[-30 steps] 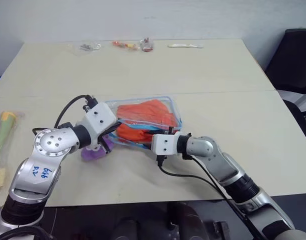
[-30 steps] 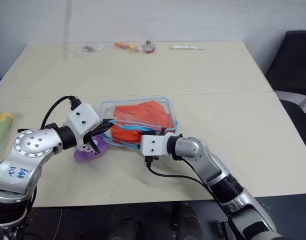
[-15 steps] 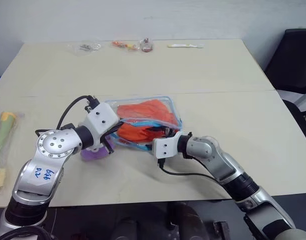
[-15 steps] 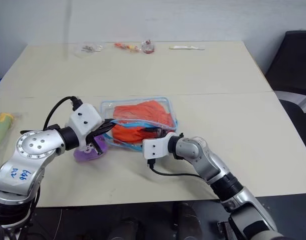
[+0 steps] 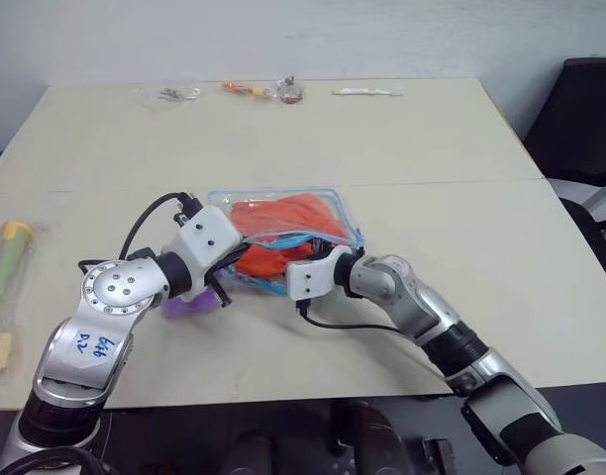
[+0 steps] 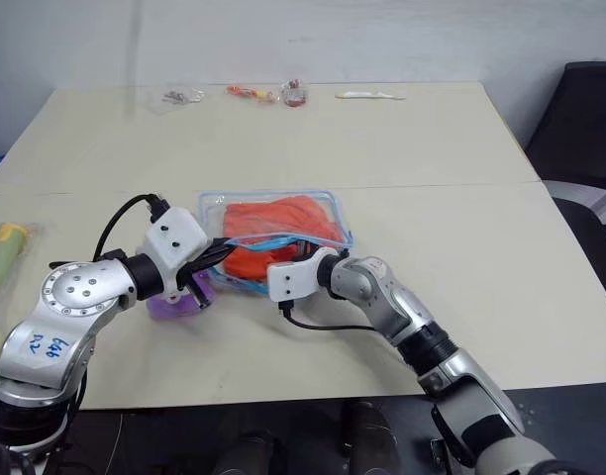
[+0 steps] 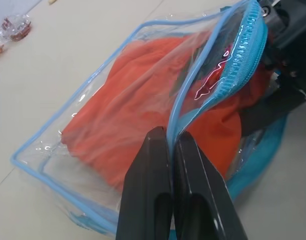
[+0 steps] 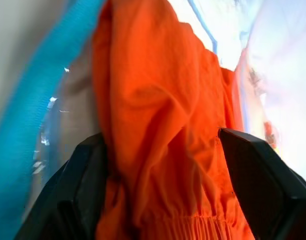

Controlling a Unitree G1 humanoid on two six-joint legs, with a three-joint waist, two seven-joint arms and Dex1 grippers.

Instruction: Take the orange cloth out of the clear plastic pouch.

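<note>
Bright orange cloth (image 5: pixel 283 233) inside clear pouch (image 5: pixel 219 206) with light blue zipper trim.

office or lab room, plain beige tables (image 5: pixel 402 148), black office chair (image 5: pixel 580 109), bare grey wall (image 5: pixel 283 35)

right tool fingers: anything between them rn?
Yes: a fold of the orange cloth sits between the open right tool's fingers, inside the clear plastic pouch; right wrist view.
</note>
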